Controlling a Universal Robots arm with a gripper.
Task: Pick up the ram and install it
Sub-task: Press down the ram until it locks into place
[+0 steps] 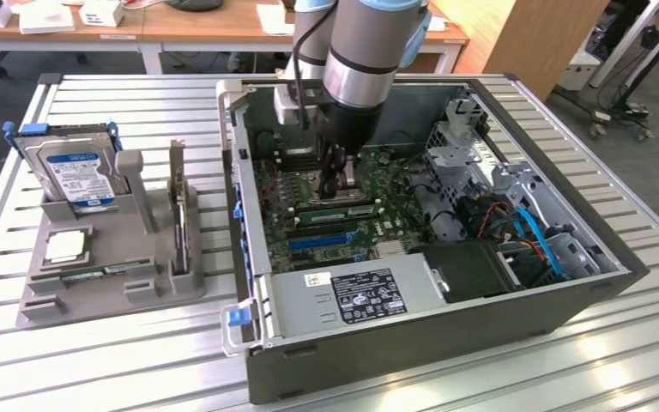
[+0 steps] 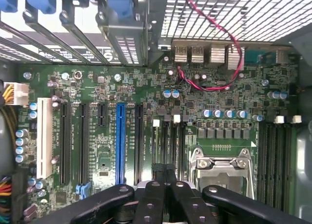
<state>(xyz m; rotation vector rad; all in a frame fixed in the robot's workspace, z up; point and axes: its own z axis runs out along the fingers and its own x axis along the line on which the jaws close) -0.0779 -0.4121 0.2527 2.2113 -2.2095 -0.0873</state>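
Observation:
Inside the open computer case [image 1: 604,283], a long green ram [image 1: 335,209] sits edge-up in a slot of the motherboard [image 1: 306,184], beside the processor socket [image 2: 219,168]. My gripper [image 1: 332,190] reaches straight down into the case with its tips just over the ram. Its black fingers [image 2: 155,185] are pressed together and shut, with nothing visible between them. In the wrist view the gripper [image 2: 163,173] hangs over the black memory slots [image 2: 168,141] with white latches, and its fingertips hide only the near end of the ram. Whether they touch the ram is unclear.
A grey holder [image 1: 44,296] on the slatted table at the exterior view's left carries a silver hard drive with a blue label [image 1: 78,176], an upright expansion card [image 1: 178,202] and a thin green board [image 1: 99,273]. The power supply [image 1: 353,296] and drive cage [image 1: 479,163] crowd the case.

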